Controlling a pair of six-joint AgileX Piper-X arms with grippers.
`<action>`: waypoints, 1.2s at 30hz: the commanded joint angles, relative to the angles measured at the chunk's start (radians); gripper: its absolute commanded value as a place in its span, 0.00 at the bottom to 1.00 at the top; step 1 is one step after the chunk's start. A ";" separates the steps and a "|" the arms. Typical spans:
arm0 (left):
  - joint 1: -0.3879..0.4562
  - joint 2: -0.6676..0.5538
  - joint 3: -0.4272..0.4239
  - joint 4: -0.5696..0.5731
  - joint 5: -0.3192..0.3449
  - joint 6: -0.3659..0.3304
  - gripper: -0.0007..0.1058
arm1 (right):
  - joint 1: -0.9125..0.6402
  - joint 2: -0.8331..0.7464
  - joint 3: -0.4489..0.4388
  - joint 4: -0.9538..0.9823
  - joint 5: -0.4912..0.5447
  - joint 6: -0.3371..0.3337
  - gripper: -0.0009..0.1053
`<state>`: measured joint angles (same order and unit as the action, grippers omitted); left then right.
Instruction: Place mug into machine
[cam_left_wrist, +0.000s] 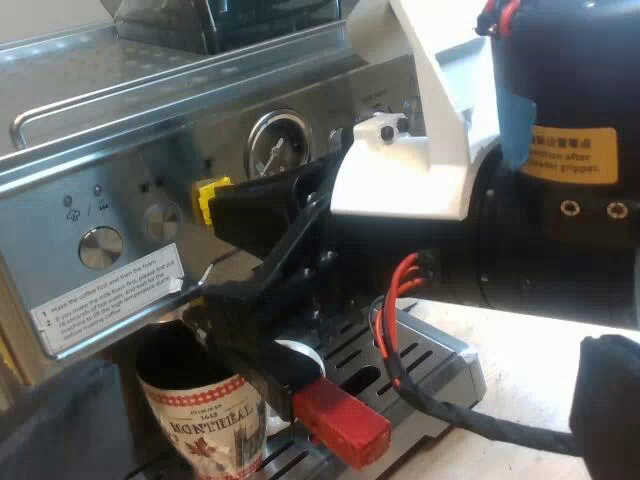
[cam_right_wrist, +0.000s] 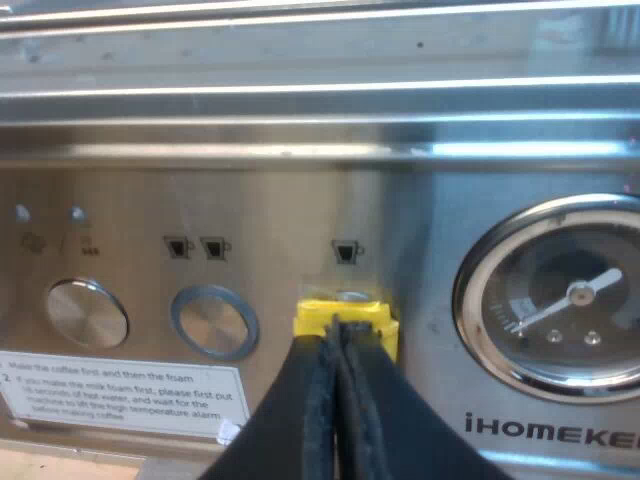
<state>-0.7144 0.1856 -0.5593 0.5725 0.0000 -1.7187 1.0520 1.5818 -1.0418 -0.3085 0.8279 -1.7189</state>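
Since the mug (cam_left_wrist: 200, 410) already stood under the holder (cam_left_wrist: 340, 425), the right gripper (cam_right_wrist: 340, 330), fingers pressed together, touched the yellow button (cam_right_wrist: 345, 312) on the machine (cam_right_wrist: 200, 150), likely to brew.

1. The right pincer (cam_right_wrist: 340, 330) has two flat black fingers (cam_right_wrist: 295, 410) with ridged inner edges.
2. A white angular bracket (cam_left_wrist: 400, 175) sits on its arm.
3. The round black wrist housing (cam_left_wrist: 560, 60) carries a yellow warning label (cam_left_wrist: 570, 153) and blue tape (cam_left_wrist: 515, 125).

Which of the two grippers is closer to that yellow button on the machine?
Right. The right gripper has its shut fingertips at the yellow button; the left gripper hangs back from the machine's front, apart from the button.
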 joint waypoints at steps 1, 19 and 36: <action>-0.004 -0.002 -0.011 -0.016 0.000 -0.011 0.86 | -0.051 0.008 -0.011 -0.003 0.021 -0.016 0.01; -0.004 -0.002 -0.011 -0.018 0.000 -0.003 0.86 | 0.085 -0.182 -0.011 0.462 -0.114 0.138 0.57; 0.147 0.353 -0.361 0.058 -0.076 -0.067 0.86 | -0.179 -0.590 -0.026 0.880 -0.479 0.038 0.57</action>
<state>-0.5782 0.5287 -0.9046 0.6294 -0.0750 -1.7563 0.8856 1.0078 -1.0532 0.5398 0.3914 -1.6643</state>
